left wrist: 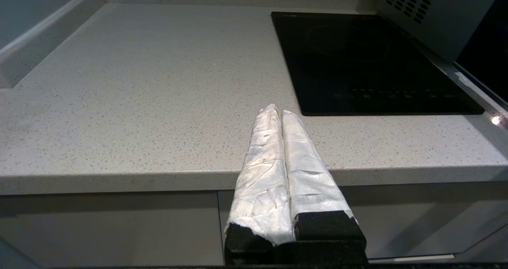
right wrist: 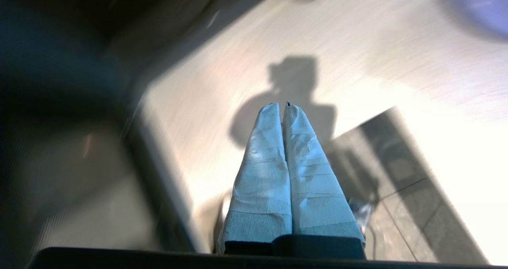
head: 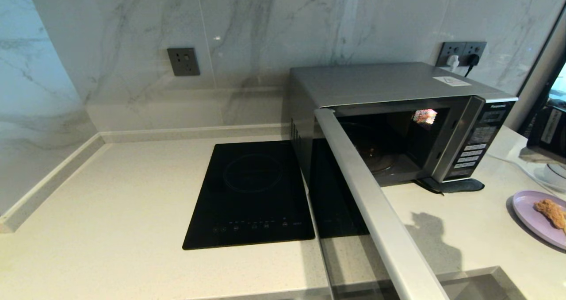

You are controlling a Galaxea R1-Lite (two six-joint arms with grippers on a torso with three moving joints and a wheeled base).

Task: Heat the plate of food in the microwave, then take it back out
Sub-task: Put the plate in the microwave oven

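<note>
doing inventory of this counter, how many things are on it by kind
Cooking appliances: 2, the microwave and the induction hob
Tableware: 2, the plate of food and a white bowl
Total: at least 4

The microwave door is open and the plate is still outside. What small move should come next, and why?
Probably the right pincer, shut and empty above the counter, should move toward the plate of food to its right and open: the microwave cavity stands open without the plate.
</note>
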